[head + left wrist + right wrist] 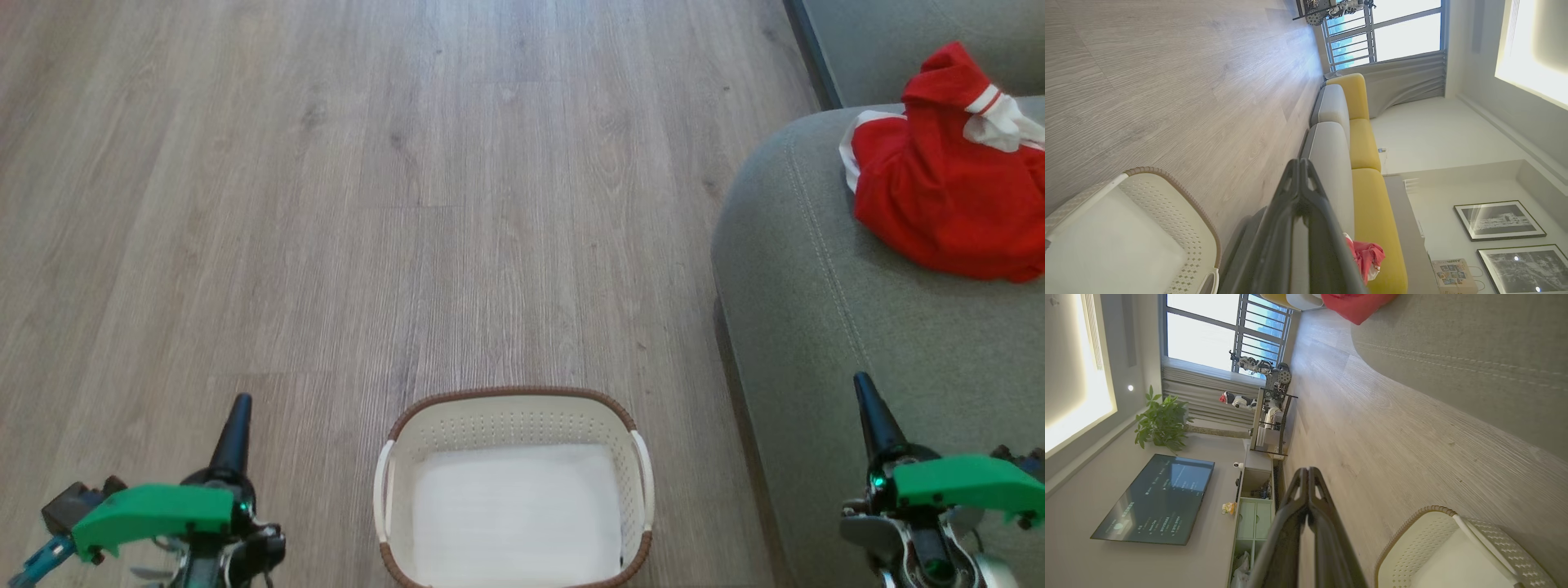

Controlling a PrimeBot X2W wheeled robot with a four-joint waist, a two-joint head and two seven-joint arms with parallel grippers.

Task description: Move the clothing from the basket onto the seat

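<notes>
The red clothing [947, 192] with white trim lies heaped on the grey-green seat [824, 310] at the right; it also appears in the left wrist view [1367, 257] and the right wrist view [1357, 306]. On the wood floor at the bottom centre stands the white basket [514, 420] with its brown rim, its white bottom bare [1167, 204] [1429, 539]. My left gripper [237, 416] is shut at the lower left, left of the basket, holding nothing [1299, 163]. My right gripper [867, 392] is shut at the lower right over the seat's front part, also holding nothing [1307, 471].
Wood floor [367, 204] stretches ahead and to the left of the basket. A long sofa with yellow backs [1367, 151] runs along the wall. Across the room are a TV [1155, 498], a low cabinet [1255, 514], a plant [1161, 422] and a rack with equipment [1269, 412].
</notes>
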